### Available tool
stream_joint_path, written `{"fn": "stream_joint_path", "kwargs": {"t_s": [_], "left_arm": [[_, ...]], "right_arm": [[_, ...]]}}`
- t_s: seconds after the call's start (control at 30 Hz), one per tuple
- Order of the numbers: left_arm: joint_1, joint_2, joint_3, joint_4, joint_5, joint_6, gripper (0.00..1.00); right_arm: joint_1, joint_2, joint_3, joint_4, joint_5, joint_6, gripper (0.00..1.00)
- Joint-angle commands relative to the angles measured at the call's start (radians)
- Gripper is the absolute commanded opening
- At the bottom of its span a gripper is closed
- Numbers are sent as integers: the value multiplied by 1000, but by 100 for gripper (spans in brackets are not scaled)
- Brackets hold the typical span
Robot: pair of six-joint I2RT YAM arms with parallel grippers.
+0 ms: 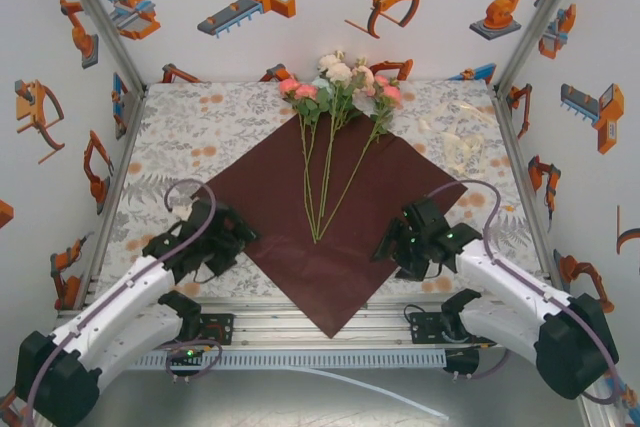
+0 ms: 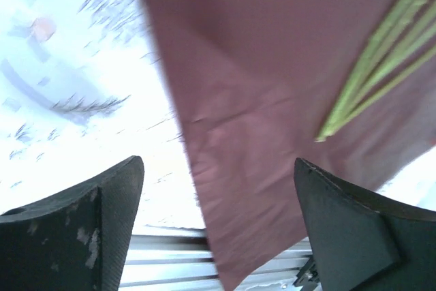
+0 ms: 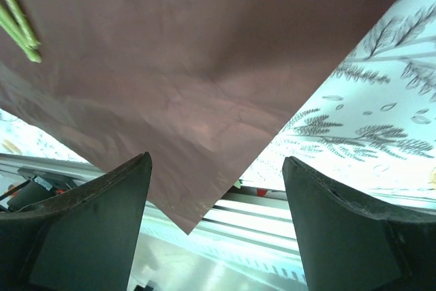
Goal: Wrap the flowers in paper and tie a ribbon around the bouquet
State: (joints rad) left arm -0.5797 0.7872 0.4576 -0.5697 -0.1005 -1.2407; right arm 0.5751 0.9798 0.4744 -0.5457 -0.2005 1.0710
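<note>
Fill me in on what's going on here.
Two robot arms seem set to wrap flowers. The paper lies flat as a diamond, with the flowers across it, blooms at its far corner. The left gripper and the right gripper are both open and empty, poised over the paper's near edges. The ribbon lies untouched at the far right. No wrapping is done yet.
</note>
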Motion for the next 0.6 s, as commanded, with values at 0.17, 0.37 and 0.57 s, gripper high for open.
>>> {"fn": "stream_joint_path", "kwargs": {"t_s": [0.17,0.37,0.57], "left_arm": [[-41,-8,-59,-14,73,-175,90],[-49,74,-5,42,143,11,92],[-93,84,161,33,241,463,92]], "right_arm": [[177,97,-59,188,32,221,72],[184,168,-27,320,22,225,31],[183,84,26,277,72,240,0]]}}
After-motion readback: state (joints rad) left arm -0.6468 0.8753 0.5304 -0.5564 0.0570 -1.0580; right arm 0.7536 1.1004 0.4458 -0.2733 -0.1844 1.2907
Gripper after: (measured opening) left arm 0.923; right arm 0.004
